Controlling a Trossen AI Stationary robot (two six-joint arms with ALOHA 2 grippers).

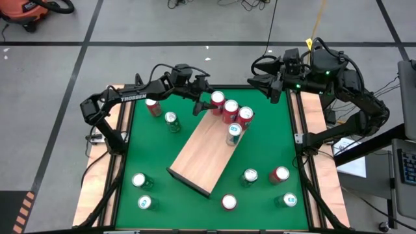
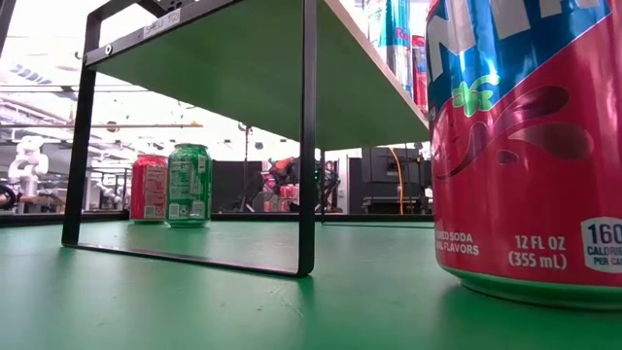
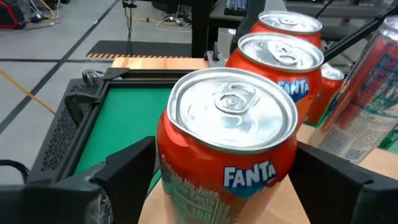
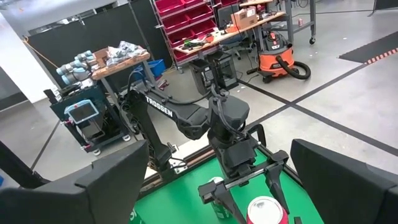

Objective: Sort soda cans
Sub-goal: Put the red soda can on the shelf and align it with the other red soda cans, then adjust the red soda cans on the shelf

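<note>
Left gripper (image 1: 203,99) straddles the red can (image 1: 218,99) on the board (image 1: 198,153), fingers wide, contact unclear; right gripper (image 1: 268,86) hangs open.

A wooden board (image 1: 205,151) is set at the table's (image 1: 162,146) centre, angled toward one o'clock. Four soda cans (image 1: 231,110) are lined on its far end (touching one another). Other cans are scattered at five, seven and eleven o'clock.
</note>
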